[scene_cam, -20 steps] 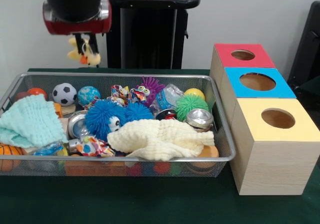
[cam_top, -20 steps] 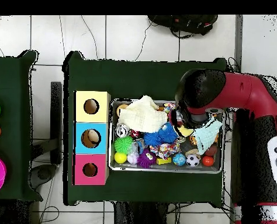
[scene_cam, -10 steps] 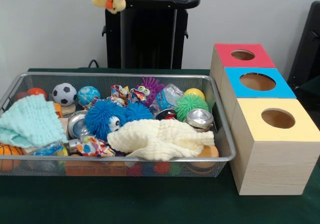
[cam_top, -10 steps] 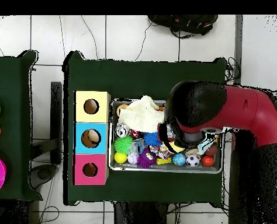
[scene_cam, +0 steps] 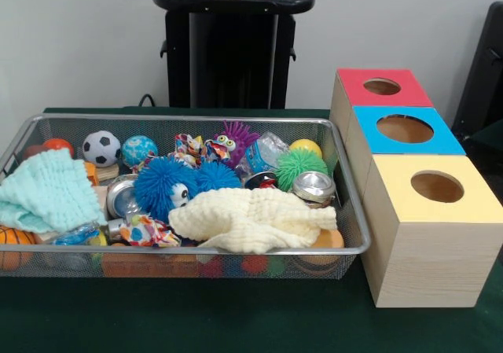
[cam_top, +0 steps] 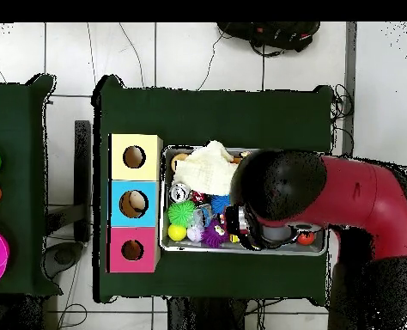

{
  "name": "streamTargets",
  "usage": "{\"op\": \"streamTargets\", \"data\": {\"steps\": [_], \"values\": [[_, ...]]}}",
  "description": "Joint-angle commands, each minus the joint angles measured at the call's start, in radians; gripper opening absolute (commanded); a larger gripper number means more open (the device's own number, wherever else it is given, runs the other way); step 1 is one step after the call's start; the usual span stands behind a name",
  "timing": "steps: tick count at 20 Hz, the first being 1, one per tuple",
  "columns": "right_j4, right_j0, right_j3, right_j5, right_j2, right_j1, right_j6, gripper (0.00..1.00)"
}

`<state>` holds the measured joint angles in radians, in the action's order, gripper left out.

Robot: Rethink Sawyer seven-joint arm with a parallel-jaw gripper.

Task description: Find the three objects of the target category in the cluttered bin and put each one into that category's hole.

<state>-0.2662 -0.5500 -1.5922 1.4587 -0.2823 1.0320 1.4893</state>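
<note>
Wire bin [scene_cam: 189, 118] on green surface [scene_cam: 236, 321], packed full. Just right of it in front view, touching or nearly so: three wooden boxes in a row, one round hole in each top. Yellow box [scene_cam: 436, 188] nearest, blue box [scene_cam: 405, 129] in the middle, red box [scene_cam: 381, 90] farthest.

Bin contents, front view:
- cream cloth [scene_cam: 251, 219] draped across front right, on top of other items
- mint cloth [scene_cam: 47, 189] bunched at left end
- blue fuzzy ball [scene_cam: 161, 186] at centre, touching the cream cloth
- purple fuzzy toy [scene_cam: 234, 139] with eyes toward the back, green fuzzy ball [scene_cam: 300, 164] to its right
- soccer ball [scene_cam: 101, 148] back left, small globe ball [scene_cam: 139, 150] just beside it
- metal tin [scene_cam: 313, 186] just below the green ball, against the cream cloth

Which items belong to the target category: cannot tell.

Overhead: arm [cam_top: 327, 198] stretched over the bin, covering its middle and right part; only the bin's end near the boxes uncovered. Grip open or closed: cannot tell, hidden under the arm.
</note>
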Motion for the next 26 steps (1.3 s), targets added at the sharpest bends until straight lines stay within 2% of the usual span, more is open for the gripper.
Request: {"op": "streamTargets", "data": {"steps": [1, 8, 14, 20, 26], "values": [[0.017, 0.048, -0.237, -0.166, 0.073, 0.068, 0.155, 0.00], [0.035, 0.145, -0.382, -0.366, 0.158, 0.101, 0.256, 0.00], [0.042, 0.228, -0.501, -0.473, 0.253, 0.179, 0.290, 0.00], [0.073, 0.285, -0.576, -0.518, 0.324, 0.231, 0.274, 0.00], [0.092, 0.343, -0.603, -0.486, 0.377, 0.283, 0.270, 0.00]]}}
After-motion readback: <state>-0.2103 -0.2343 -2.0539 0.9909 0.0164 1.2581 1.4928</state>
